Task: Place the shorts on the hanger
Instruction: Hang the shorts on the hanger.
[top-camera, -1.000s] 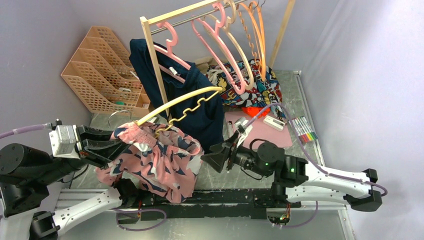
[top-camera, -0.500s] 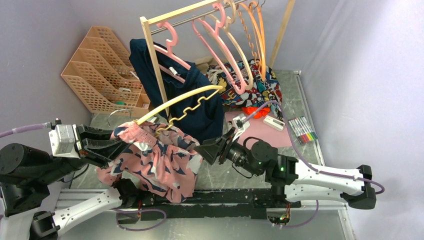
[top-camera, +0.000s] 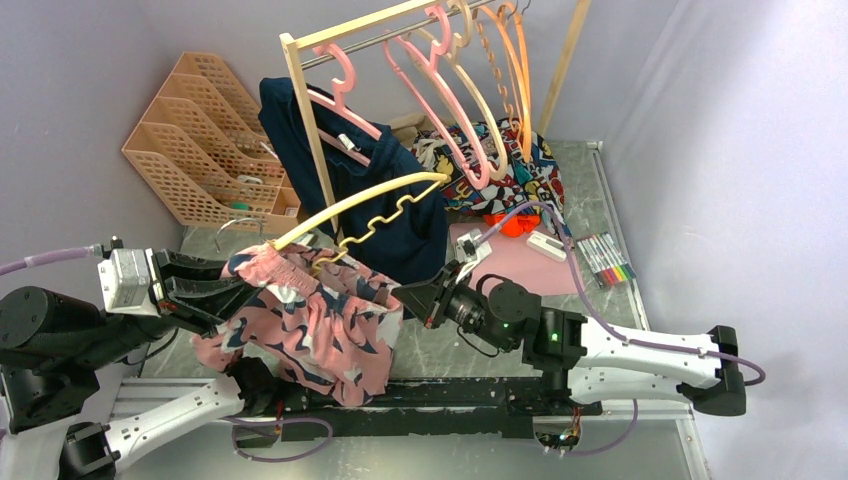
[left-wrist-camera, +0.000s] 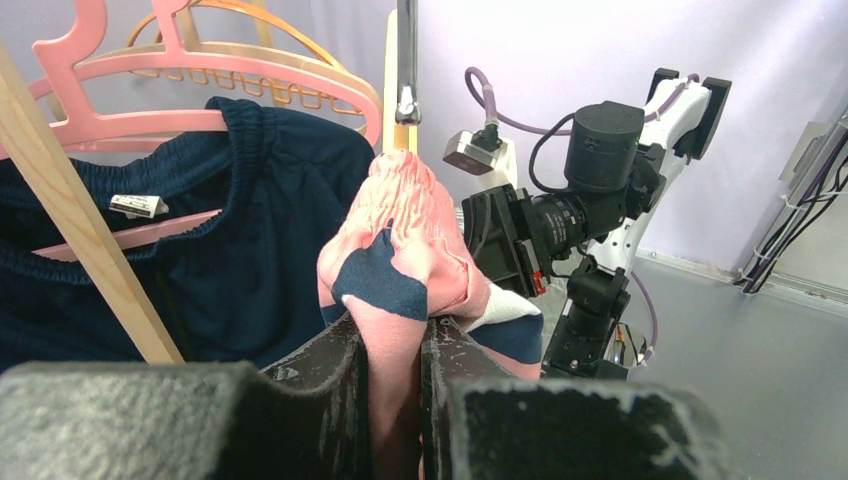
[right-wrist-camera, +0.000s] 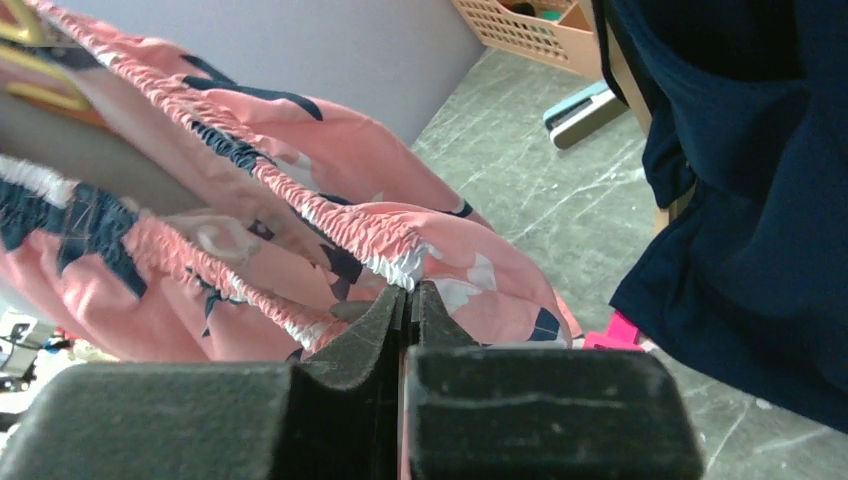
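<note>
The salmon-pink shorts (top-camera: 320, 330) with navy and white blotches hang between my two arms above the table's near edge. My left gripper (top-camera: 235, 295) is shut on the left part of their waistband, and pink fabric (left-wrist-camera: 400, 230) is bunched between the left gripper's (left-wrist-camera: 393, 335) jaws. My right gripper (top-camera: 405, 297) meets the right side of the shorts. In the right wrist view the right gripper's (right-wrist-camera: 410, 295) jaws are pressed together on the gathered elastic edge of the shorts (right-wrist-camera: 330, 200). The pale yellow hanger (top-camera: 350, 205) slants up to the right, its lower end tucked into the waistband.
A wooden rack (top-camera: 310, 130) carries pink and orange hangers (top-camera: 440, 110) and a navy garment (top-camera: 390, 190) right behind the shorts. A peach file organizer (top-camera: 200, 150) stands back left. Cartoon-print cloth (top-camera: 500, 170), a pink pad (top-camera: 520, 262) and markers (top-camera: 610, 258) lie at the right.
My right arm has moved left up to the shorts, and its jaws have gone from open to shut on the waistband edge. The left arm and hanger have stayed still.
</note>
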